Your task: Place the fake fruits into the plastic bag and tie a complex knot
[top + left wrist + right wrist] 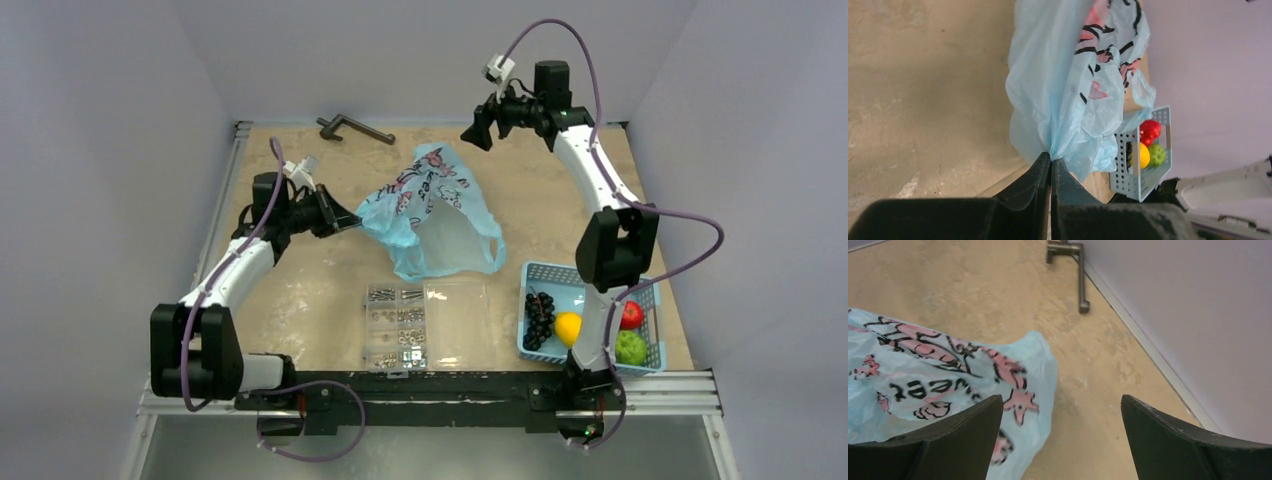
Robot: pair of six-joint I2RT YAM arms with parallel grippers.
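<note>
Light-blue plastic bag [435, 215], mid-table, is pinched by the left gripper [1050, 162]; the right gripper [1060, 402] is spread wide near the far edge; grapes [539, 318], lemon [568, 328], red fruit [631, 315] and green fruit [630, 347] are contained in the near-right basket [548, 270]

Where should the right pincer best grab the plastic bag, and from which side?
Pinch the plastic bag at its raised far corner, coming in from the right. The thin film peaks there, near the open right pincer, opposite the edge the left pincer is shut on, so it probably pinches easily.
</note>
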